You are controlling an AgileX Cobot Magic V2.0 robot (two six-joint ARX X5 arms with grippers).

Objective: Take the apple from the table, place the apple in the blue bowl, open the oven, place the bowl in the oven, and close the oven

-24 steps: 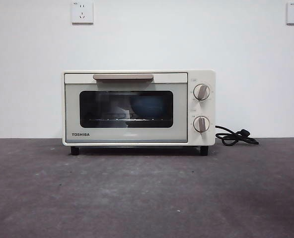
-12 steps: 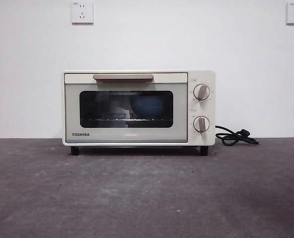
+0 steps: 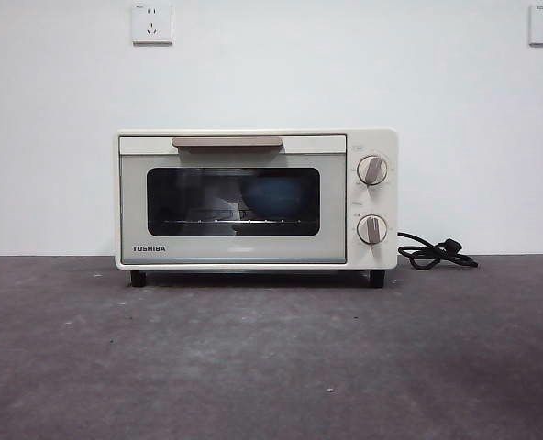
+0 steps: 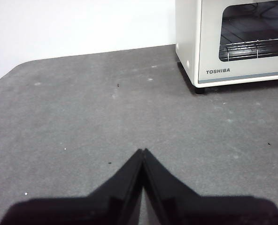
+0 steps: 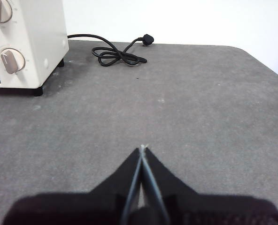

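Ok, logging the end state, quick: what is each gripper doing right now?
Left gripper: closed, holding nothing, above the dark grey table.
Right gripper: closed, holding nothing.

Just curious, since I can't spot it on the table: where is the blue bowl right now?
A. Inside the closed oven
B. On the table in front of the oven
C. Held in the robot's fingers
A: the blue bowl shows dimly behind the dark glass of the shut oven.
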